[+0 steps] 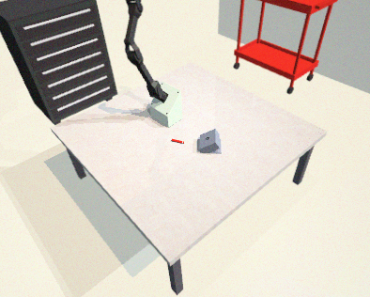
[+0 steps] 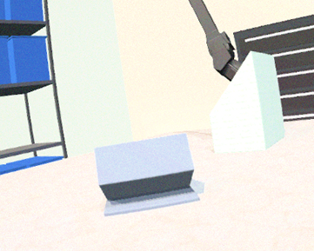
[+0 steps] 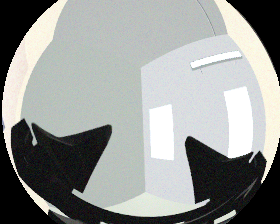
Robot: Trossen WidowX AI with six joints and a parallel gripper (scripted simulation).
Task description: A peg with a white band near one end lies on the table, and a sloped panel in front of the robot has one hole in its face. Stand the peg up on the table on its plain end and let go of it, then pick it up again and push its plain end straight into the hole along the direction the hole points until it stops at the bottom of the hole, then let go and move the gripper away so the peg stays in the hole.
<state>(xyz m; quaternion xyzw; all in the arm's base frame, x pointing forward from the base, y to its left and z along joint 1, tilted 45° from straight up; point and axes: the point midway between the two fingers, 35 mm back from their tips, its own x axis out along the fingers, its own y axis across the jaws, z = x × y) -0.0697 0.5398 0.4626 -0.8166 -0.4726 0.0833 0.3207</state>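
Note:
The red peg [image 1: 176, 140] lies on its side on the table [image 1: 141, 183] [image 2: 249, 221]. A small light mark shows near its right end, but the band is too small to make out clearly. The grey-blue sloped panel [image 1: 212, 138] [image 2: 144, 161] stands to the right of the peg in the top view. Its hole [image 1: 207, 138] shows there as a small dark spot; the exterior view does not show the hole. My gripper [image 3: 150, 135] is open and empty in the wrist view, its dark fingers wide apart. Both the top and the exterior view show part of the gripper. The wrist view shows neither peg nor panel.
A pale green block [image 1: 173, 110] [image 2: 257, 99] stands on the table at the arm's lower end. The arm [image 1: 133, 52] [image 2: 206, 19] rises out of frame. A dark drawer cabinet [image 1: 70, 61], a red cart [image 1: 277, 58] and a blue-bin shelf [image 2: 24, 87] stand beyond the table.

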